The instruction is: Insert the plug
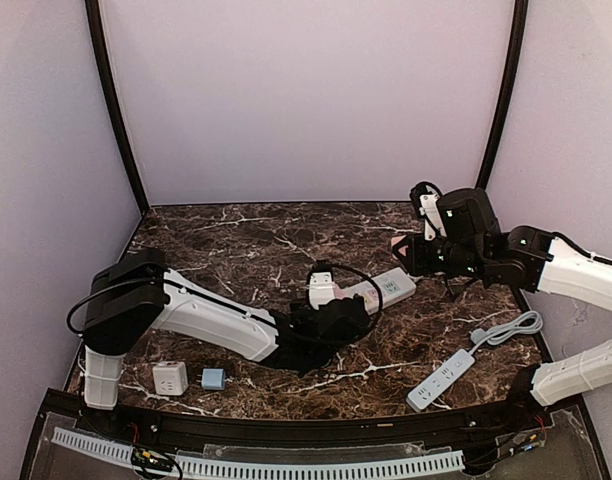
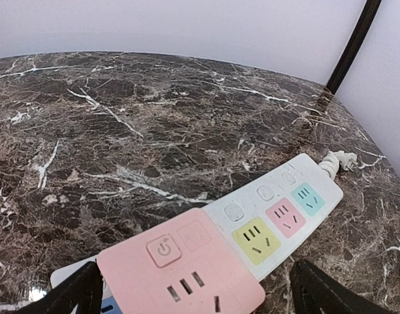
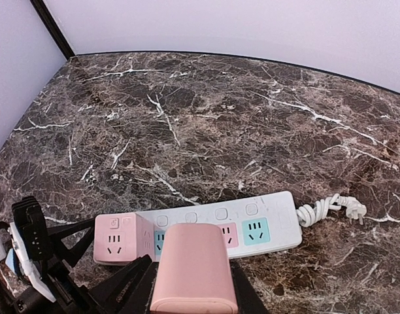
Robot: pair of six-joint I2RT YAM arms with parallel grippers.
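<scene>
r gripper (image 3: 190,296) pinches pink plug (image 3: 193,258), long axis twd strip (image 3: 268,229); l gripper (image 2: 193,297) spread round strip end.

White power strip (image 3: 282,222) is laid flat on the marble, with its coiled cord (image 3: 324,210) at one end. Yellow (image 2: 255,240), pink (image 2: 286,217) and teal (image 2: 308,198) sockets are noted in a row, each with a push-button beside it. A pink cube adapter (image 3: 115,243) is seated near the end away from the cord; a power button and socket slots are seen on its faces. A pink plug (image 3: 193,265), rounded and block-shaped, is held by the right gripper (image 1: 404,252) above the strip's mid-section; its prongs are not visible.
</scene>
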